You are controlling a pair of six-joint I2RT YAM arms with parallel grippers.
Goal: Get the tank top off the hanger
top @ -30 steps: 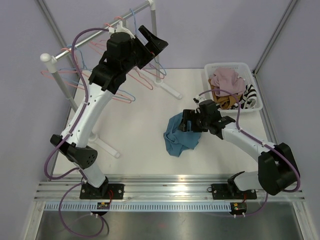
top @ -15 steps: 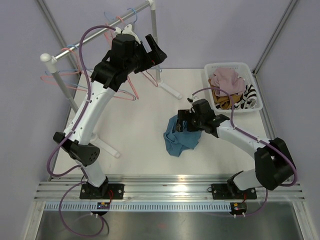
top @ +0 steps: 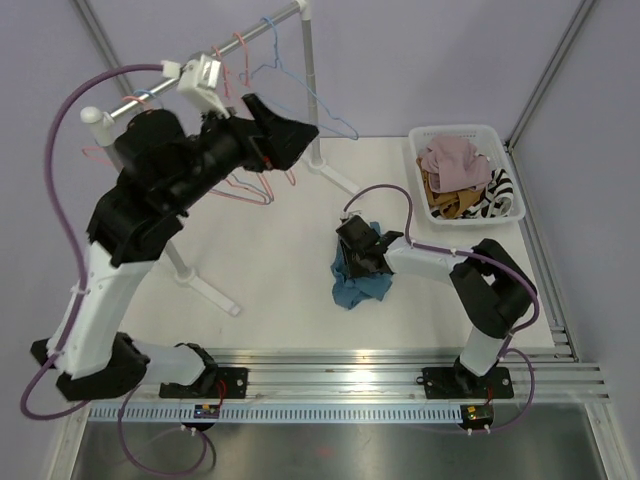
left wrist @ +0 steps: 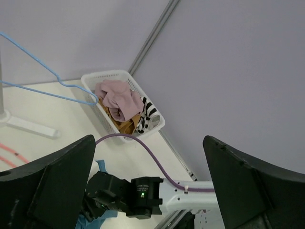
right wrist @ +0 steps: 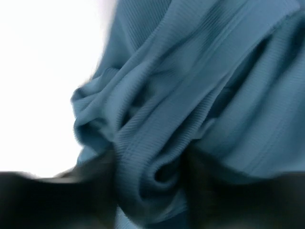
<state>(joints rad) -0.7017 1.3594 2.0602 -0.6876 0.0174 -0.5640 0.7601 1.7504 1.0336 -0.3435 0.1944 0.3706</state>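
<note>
"The left arm has gone up a good deal, hasn't it?"

"It has. A moment ago the left gripper was in among the hangers. Now it is lifted off the rail, its fingers spread wide with nothing between them. The blue hanger hangs bare beside it."

"And the tank top?"

"Off the hanger, in a blue heap on the table, between the rack's foot and the basket. The heap looks smaller and more bunched than before."

"Because of the right arm?"

"The right gripper has slid left and is pressed into the cloth. Its camera shows only folds and dark blur, so I can't tell whether it's pinching."
</note>
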